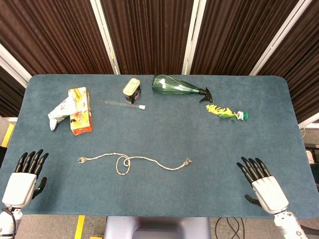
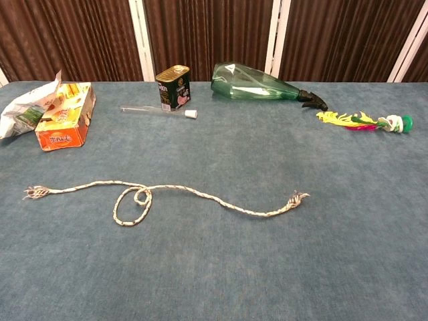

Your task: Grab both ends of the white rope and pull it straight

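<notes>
Nothing grabbed yet – white rope (image 1: 133, 163) lies slack mid-worktop (image 1: 199, 144) with a loop near its left part, frayed ends apart; left hand (image 1: 24, 179) and right hand (image 1: 263, 185) rest at the near corners, fingers spread, empty, palms down – next each likely reaches inward for its nearest end

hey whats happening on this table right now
Nothing is being handled yet. The left robot hand and right robot hand rest open at the near corners of the table, touching nothing. Between them the white rope lies slack with a loop in it, both frayed ends free. A can, a green bottle and a few other items sit along the far side.
</notes>
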`<state>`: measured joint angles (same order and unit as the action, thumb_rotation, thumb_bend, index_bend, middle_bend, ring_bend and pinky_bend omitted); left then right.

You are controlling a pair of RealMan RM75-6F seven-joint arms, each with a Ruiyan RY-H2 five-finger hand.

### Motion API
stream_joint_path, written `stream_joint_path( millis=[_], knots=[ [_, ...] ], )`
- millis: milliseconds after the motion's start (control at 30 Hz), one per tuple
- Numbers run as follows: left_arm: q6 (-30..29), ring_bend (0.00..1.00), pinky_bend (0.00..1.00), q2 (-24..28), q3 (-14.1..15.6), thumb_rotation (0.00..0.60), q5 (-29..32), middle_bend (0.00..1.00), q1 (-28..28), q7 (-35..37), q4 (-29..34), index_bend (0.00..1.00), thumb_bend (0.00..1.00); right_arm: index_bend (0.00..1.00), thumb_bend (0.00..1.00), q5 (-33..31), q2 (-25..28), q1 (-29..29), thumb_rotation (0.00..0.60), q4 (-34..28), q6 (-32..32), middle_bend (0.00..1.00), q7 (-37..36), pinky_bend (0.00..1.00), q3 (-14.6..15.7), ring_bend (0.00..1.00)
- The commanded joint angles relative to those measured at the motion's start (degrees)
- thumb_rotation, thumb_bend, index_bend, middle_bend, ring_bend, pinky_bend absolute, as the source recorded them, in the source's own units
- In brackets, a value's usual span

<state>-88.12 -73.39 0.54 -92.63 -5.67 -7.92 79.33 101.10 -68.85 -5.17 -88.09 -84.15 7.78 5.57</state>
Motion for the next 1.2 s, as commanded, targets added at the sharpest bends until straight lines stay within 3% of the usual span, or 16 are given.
stream_joint_path(
  millis=[33,267,433,600,833,1200],
  knots=[
    [0.4,0.00,0.03,-0.2,0.1,0.600,-0.1,0.00,-0.2,-0.2,-0.1,0.00,0.47,0.00,0.07,-0.1,-0.1,-0.2,0.600,0.0,0.4,0.00,0.0,0.00,0.0,0.00],
    [5.9,0.00,0.03,-1.5,0.7,0.600,-0.7,0.00,-3.4,4.6,-0.8,0.00,0.47,0.00,0.07,0.2,0.3,0.2,0.600,-0.2,-0.6,0.00,-0.2,0.00,0.0,0.00],
    [11.8,0.00,0.03,-5.7,-1.2,0.600,0.5,0.02,-8.2,11.1,-4.0,0.00,0.47,0.00,0.07,-0.7,0.4,0.2,0.600,-0.5,-0.6,0.00,-0.4,0.00,-0.5,0.00],
    [16.7,0.00,0.03,-10.9,-3.1,0.600,2.7,0.03,-11.9,14.1,-7.0,0.15,0.47,0.00,0.07,-2.0,0.0,-0.3,0.600,-0.6,0.9,0.00,0.6,0.00,-1.0,0.00],
    [21.0,0.00,0.03,-18.3,-5.7,0.600,6.4,0.03,-15.8,11.0,-13.6,0.35,0.47,0.00,0.07,-2.6,-0.1,-0.3,0.600,-0.4,1.1,0.00,0.7,0.00,-1.2,0.00],
    [21.9,0.00,0.03,-21.8,-5.4,0.600,8.8,0.04,-16.5,8.4,-18.4,0.41,0.46,0.00,0.07,-2.9,0.1,-0.2,0.600,-0.2,1.3,0.00,0.8,0.00,-1.2,0.00]
  ],
)
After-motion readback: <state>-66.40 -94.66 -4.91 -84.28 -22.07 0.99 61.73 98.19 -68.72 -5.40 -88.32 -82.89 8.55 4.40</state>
